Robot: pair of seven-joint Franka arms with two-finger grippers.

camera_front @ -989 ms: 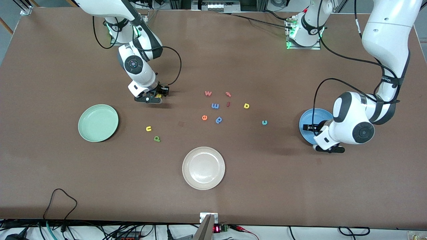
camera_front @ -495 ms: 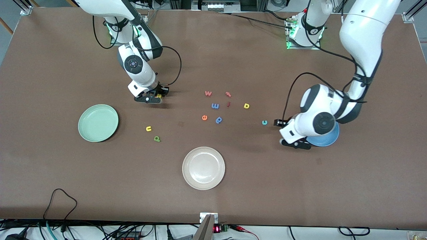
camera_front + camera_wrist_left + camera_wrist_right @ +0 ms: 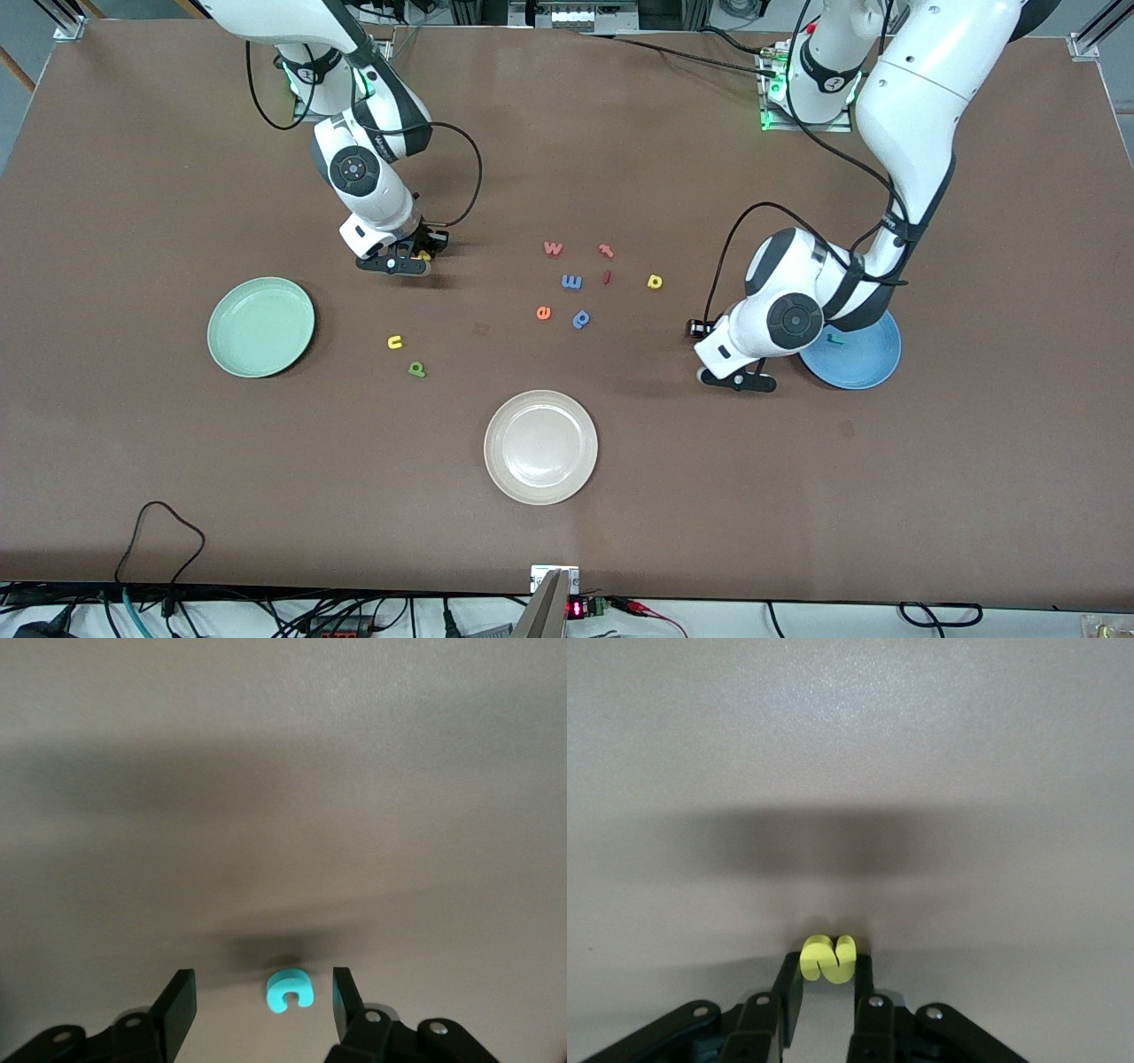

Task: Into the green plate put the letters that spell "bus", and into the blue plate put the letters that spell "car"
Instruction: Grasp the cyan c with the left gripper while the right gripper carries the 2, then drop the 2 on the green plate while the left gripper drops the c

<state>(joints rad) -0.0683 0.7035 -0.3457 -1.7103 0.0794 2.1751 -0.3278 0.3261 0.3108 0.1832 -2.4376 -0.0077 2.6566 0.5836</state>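
Note:
My right gripper is shut on the yellow "s", low at the table between the green plate and the letter cluster. The yellow "u" and green "b" lie nearer the front camera than it. My left gripper is open, one finger on each side of the teal "c", which lies flat on the table untouched. In the front view that gripper hides the "c". The blue plate holds the teal "r". The yellow "a" lies beside the cluster.
A cream plate sits nearest the front camera at mid table. Mid-table letters: red "w", two small red letters, blue "m", orange "e", blue "p". The left arm's elbow overhangs the blue plate.
The left arm swung from over the blue plate toward mid table, bringing its gripper around the teal "c", uncovering the "r" in the plate. The right gripper closed on the "s".

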